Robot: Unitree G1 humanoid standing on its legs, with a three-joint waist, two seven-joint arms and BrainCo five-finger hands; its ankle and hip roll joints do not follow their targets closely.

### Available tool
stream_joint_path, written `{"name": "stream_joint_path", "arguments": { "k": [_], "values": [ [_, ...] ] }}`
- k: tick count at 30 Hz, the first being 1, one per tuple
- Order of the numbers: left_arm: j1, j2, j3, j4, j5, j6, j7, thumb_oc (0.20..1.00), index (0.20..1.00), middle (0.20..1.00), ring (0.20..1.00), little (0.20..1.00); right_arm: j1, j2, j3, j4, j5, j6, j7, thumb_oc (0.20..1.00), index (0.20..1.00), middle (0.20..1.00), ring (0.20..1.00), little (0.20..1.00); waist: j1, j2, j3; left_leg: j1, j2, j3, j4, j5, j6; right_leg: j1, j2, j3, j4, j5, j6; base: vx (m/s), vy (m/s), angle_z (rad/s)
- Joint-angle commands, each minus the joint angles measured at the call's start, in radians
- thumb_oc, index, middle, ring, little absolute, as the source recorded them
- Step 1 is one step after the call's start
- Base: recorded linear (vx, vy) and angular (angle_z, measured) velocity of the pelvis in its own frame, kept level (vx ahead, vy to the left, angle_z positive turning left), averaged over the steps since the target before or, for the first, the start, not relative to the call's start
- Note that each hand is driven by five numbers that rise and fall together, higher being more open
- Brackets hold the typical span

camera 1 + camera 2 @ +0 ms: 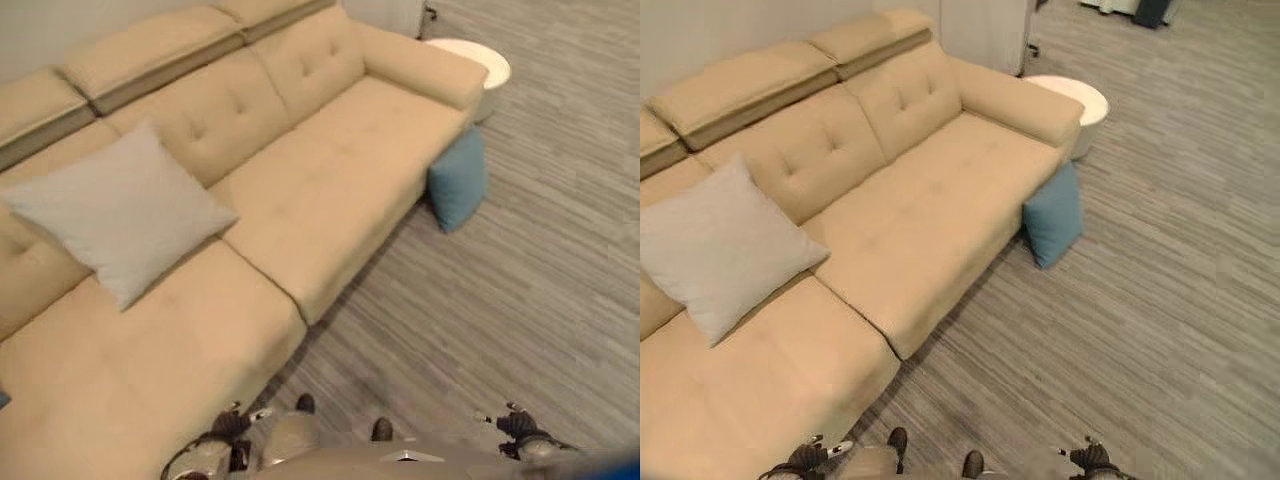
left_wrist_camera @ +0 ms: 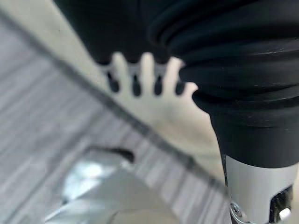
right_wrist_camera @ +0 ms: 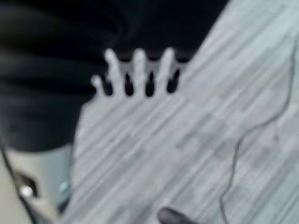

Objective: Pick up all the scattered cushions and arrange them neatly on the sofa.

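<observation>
Presently on view, item by item:

Sofa (image 1: 330, 190): beige, tufted back, long seat in sections, one padded armrest at its far end. It stands on a grey wood-grain floor (image 1: 520, 290).

Grey cushion (image 1: 120, 212): pale grey, square, standing on one edge on the sofa seat and leaning against the backrest, toward the robot's left.

Blue cushion (image 1: 458, 180): teal blue, on the floor, propped upright against the sofa's front corner just below the armrest, touching the sofa's side.

Round table (image 1: 478, 62): white, low, just beyond the armrest, near the blue cushion but apart from it.

Left hand (image 2: 140, 74): low at the robot's side, beside the sofa's front edge. Its wrist view shows silver fingers spread straight in a row past the dark ribbed cover, holding nothing.

Right hand (image 3: 138, 70): low at the robot's other side, over bare floor, well apart from both cushions. Its fingers (image 3: 139, 63) likewise extend straight and spread, empty.
</observation>
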Motion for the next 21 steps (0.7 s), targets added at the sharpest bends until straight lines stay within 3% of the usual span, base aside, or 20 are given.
{"name": "stream_joint_path", "arguments": {
  "k": [1,4,8,10,11,12,13,15,18,21],
  "values": [
    [-0.054,0.023,0.015,0.017,0.029,-0.022,0.018,1.000,1.000,1.000,1.000,1.000,-0.037,0.008,0.006,0.010,0.001,-0.001,-0.002,1.000,1.000,1.000,1.000,1.000,0.035,-0.028,0.009,0.065,-0.075,0.044,-0.016,-0.119,0.089,-0.043,0.014,0.069,0.039,0.068,0.151,0.12,0.055,-0.38],
    [-0.047,0.021,0.004,0.016,0.045,-0.019,0.014,1.000,1.000,1.000,1.000,1.000,-0.032,0.010,0.002,0.017,0.002,0.002,0.003,1.000,1.000,1.000,1.000,1.000,0.037,-0.022,0.005,0.094,-0.078,0.045,-0.042,-0.115,0.101,-0.049,0.016,0.099,0.067,0.065,0.155,0.09,0.093,-0.93],
    [-0.048,0.036,-0.006,-0.013,0.049,-0.018,0.014,1.000,1.000,1.000,1.000,1.000,-0.035,0.015,0.009,0.013,-0.007,0.006,0.005,1.000,1.000,1.000,1.000,1.000,0.044,-0.012,0.026,0.119,-0.064,0.071,-0.062,-0.109,0.125,-0.122,0.026,0.089,0.225,0.038,0.170,0.03,0.082,-0.72],
    [-0.045,0.042,-0.003,-0.009,0.053,-0.018,0.013,1.000,1.000,1.000,1.000,1.000,-0.036,0.017,0.015,0.011,-0.015,0.006,0.004,1.000,1.000,1.000,1.000,1.000,0.046,-0.011,0.032,0.141,-0.048,0.097,-0.083,-0.112,0.128,-0.149,0.012,0.031,0.253,0.041,0.179,0.05,0.007,-1.02],
    [-0.038,0.044,0.005,-0.006,0.051,-0.019,0.014,1.000,1.000,1.000,1.000,1.000,-0.032,0.017,0.017,0.010,-0.022,0.006,0.003,1.000,1.000,1.000,1.000,1.000,0.053,-0.013,0.030,0.157,-0.040,0.111,-0.100,-0.114,0.126,-0.150,-0.007,-0.022,0.232,0.047,0.175,0.11,-0.075,-0.93],
    [-0.032,0.050,0.019,-0.006,0.047,-0.019,0.016,1.000,1.000,1.000,1.000,1.000,-0.031,0.017,0.020,0.002,-0.032,0.006,0.001,1.000,1.000,1.000,1.000,1.000,0.061,-0.017,0.025,0.181,-0.023,0.141,-0.135,-0.117,0.119,-0.156,-0.033,-0.118,0.180,0.072,0.163,0.15,-0.101,-0.91],
    [-0.032,0.054,0.022,-0.006,0.047,-0.019,0.017,1.000,1.000,1.000,1.000,1.000,-0.034,0.017,0.023,-0.001,-0.033,0.007,-0.001,1.000,1.000,1.000,1.000,1.000,0.061,-0.016,0.023,0.191,-0.017,0.147,-0.147,-0.117,0.118,-0.161,-0.038,-0.146,0.164,0.082,0.160,0.11,-0.090,-0.90],
    [-0.033,0.056,0.023,-0.003,0.046,-0.020,0.017,1.000,1.000,1.000,1.000,1.000,-0.037,0.018,0.025,-0.005,-0.033,0.006,-0.004,1.000,1.000,1.000,1.000,1.000,0.057,-0.014,0.024,0.206,-0.011,0.153,-0.157,-0.119,0.115,-0.173,-0.039,-0.169,0.152,0.097,0.158,0.12,-0.069,-1.06],
    [-0.031,0.057,0.024,0.018,0.059,-0.016,0.015,1.000,1.000,1.000,1.000,1.000,-0.030,0.021,0.023,-0.005,-0.025,0.008,0.006,1.000,1.000,1.000,1.000,1.000,0.031,-0.015,0.014,0.229,0.002,0.145,-0.128,-0.138,0.104,-0.160,-0.027,-0.140,0.133,0.083,0.145,0.23,-0.104,-0.03],
    [-0.038,0.046,0.010,0.025,0.064,-0.011,0.010,1.000,1.000,1.000,1.000,1.000,-0.024,0.020,0.013,-0.001,-0.003,0.008,0.008,1.000,1.000,1.000,1.000,1.000,0.015,-0.014,0.010,0.216,0.025,0.155,-0.014,-0.127,0.066,-0.125,-0.019,-0.151,0.116,0.068,0.125,0.20,-0.160,0.25]
  ]
}}
